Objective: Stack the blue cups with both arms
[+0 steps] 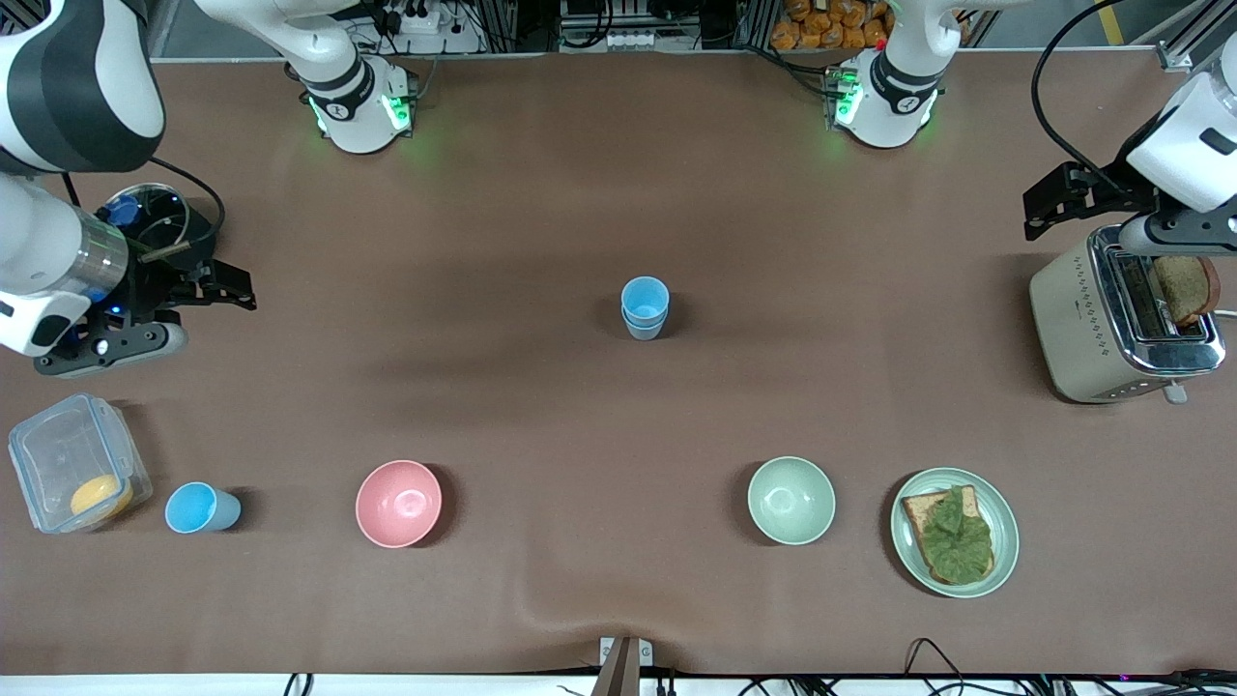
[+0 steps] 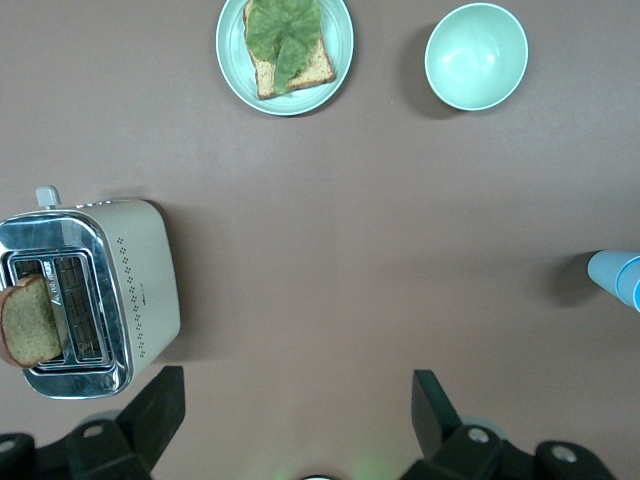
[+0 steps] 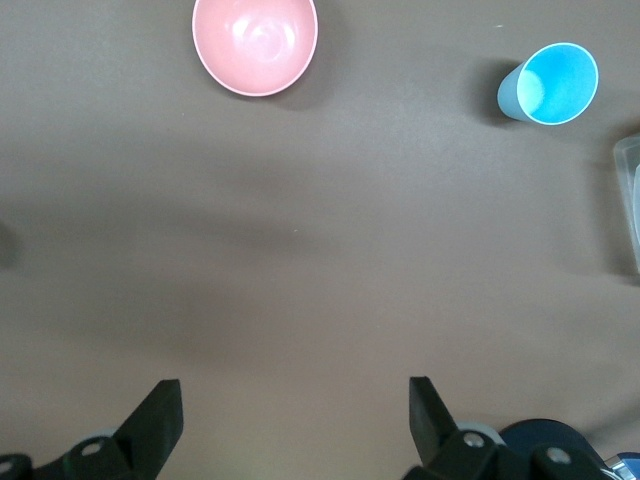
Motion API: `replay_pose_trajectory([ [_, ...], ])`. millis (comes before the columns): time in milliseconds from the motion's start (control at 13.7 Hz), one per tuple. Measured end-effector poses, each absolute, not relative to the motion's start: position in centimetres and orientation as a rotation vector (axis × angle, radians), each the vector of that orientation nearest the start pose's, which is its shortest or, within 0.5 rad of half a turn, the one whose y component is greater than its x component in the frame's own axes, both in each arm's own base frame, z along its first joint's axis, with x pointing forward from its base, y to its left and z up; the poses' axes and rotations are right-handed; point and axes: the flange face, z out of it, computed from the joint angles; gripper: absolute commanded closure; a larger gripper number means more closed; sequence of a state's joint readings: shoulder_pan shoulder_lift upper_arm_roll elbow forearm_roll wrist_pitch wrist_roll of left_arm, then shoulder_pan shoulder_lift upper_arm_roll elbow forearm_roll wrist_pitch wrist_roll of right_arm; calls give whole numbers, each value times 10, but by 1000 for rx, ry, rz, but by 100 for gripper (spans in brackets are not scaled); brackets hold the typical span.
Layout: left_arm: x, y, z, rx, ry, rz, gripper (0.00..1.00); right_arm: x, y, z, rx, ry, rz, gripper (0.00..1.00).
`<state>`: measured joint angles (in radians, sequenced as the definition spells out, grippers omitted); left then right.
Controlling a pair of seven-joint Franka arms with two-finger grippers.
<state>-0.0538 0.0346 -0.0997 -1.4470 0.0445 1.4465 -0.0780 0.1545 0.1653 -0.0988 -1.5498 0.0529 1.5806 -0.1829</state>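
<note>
**A:** Brown cloth covers the whole surface (image 1: 580,193), and at its middle stands a stack of two blue cups (image 1: 645,307), one nested in the other. A third, single blue cup (image 1: 201,508) stands upright near the front camera at the right arm's end, between the clear lidded box (image 1: 77,474) and the pink bowl (image 1: 398,503).

**B:** And the arms?

**A:** The right gripper (image 1: 227,288) hangs with its jaws spread wide and nothing between them, over bare cloth at its own end; its wrist view shows the single blue cup (image 3: 549,84) and the pink bowl (image 3: 255,45) ahead. The left gripper (image 1: 1058,201) is also wide open and empty, up by the toaster (image 1: 1111,324), which has a slice of bread (image 1: 1187,288) standing in its slot. I judge that arm to be waiting.

**B:** So the last cup is what remains?

**A:** I think so. The right arm is closest. It should come down with one finger inside the rim and one outside, or straddle the cup across its width, keeping clear of the box just beside it. The cup is light and tapered, so a gentle, level squeeze is best; then lift straight, centre over the stack, and lower before releasing, so the stack isn't knocked over.

**B:** Anything else around?

**A:** A pale green bowl (image 1: 791,500) and a plate with toast and a leaf (image 1: 955,532), well apart from the path.
</note>
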Motion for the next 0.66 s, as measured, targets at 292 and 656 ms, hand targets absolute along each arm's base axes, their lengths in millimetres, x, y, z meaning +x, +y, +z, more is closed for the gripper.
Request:
replay_pose_trajectory([
  [292,548,-78,651,-3095,108,50,0,597,36,543,-3063,-361,194,0],
  [656,548,-77,651,-3095,106,50,0,586,9,591,-3055,-371,181,0],
])
